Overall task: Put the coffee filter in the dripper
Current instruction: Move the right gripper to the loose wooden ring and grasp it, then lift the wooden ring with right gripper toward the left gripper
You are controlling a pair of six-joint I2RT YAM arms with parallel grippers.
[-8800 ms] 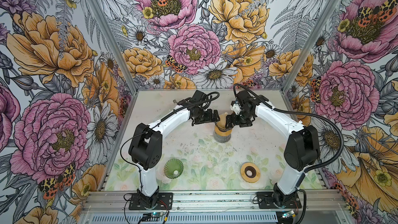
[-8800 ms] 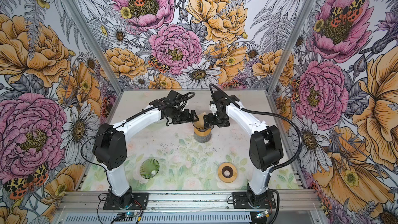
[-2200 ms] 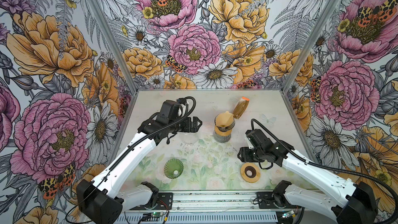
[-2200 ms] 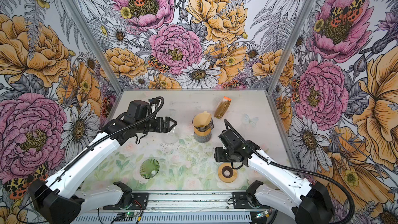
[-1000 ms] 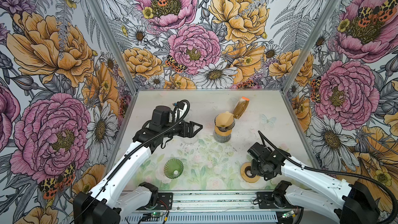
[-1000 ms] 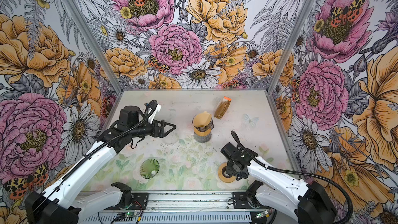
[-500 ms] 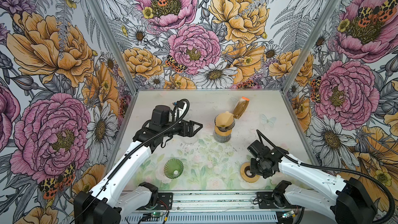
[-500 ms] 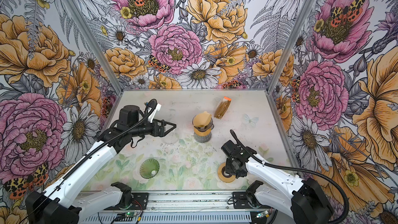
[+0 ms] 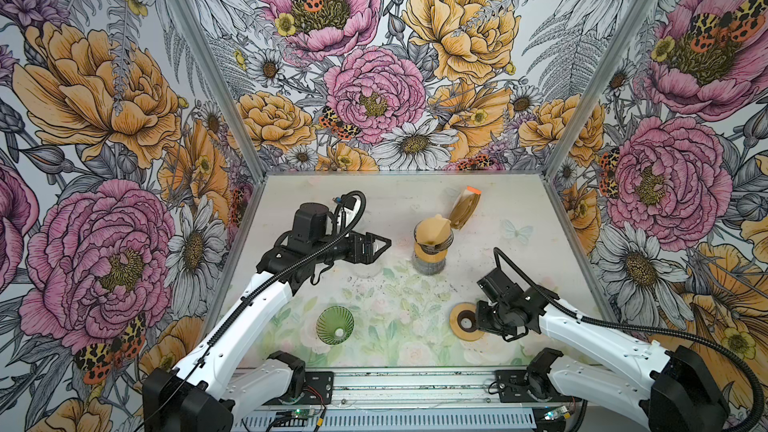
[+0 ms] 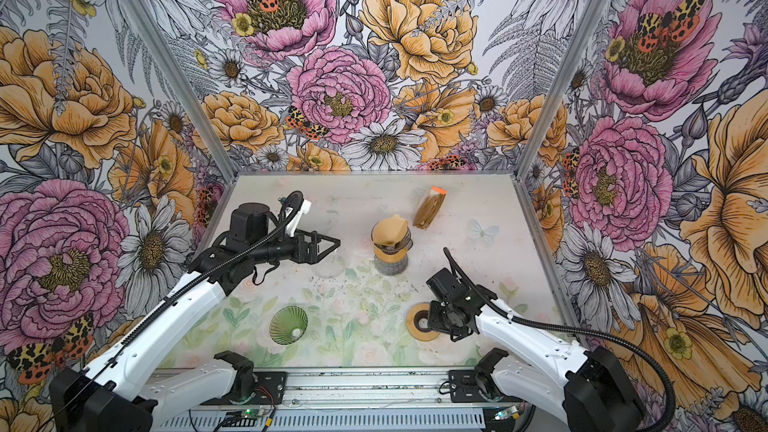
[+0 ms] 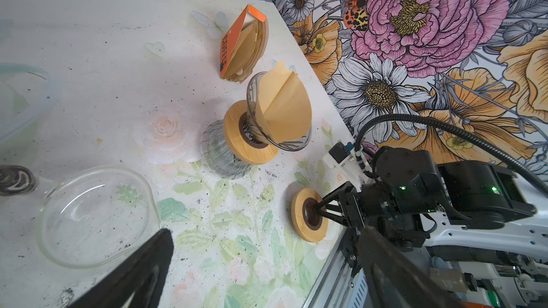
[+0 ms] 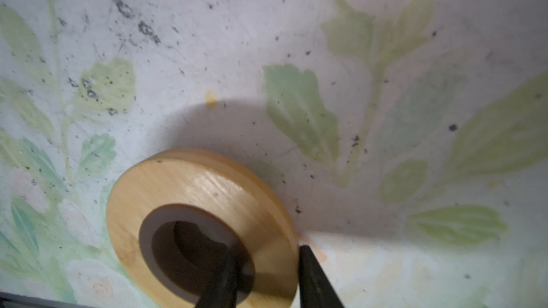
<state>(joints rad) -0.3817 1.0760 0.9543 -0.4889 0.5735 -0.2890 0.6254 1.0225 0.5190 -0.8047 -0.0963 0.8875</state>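
The coffee filter point(image 11: 284, 105), a brown paper cone, stands inside the clear glass dripper point(image 11: 251, 96) with its top edge above the rim. The dripper rests on a wooden collar point(image 11: 237, 143) atop a ribbed glass vessel point(image 11: 219, 161), around the middle of the table point(image 9: 395, 193) and a little toward its far edge. Just behind it, nearer the far right corner, is a pack of filters point(image 9: 465, 210) (its orange card reads "COFFEE"). The left gripper point(image 9: 384, 245) hangs with its jaws spread wide, holding nothing, above a clear glass jug point(image 11: 95, 217) toward the left edge, apart from the dripper. By the near edge on the right, the right gripper point(image 12: 265, 251) straddles the band of a wooden ring point(image 12: 192, 182) on the table. One finger point(image 12: 221, 282) is down in the hole and the other just outside the rim, jaws set narrow; whether they actually pinch the wood I cannot tell. A green ribbed cone point(image 9: 335, 323) sits near the near edge on the left, well apart from both grippers.
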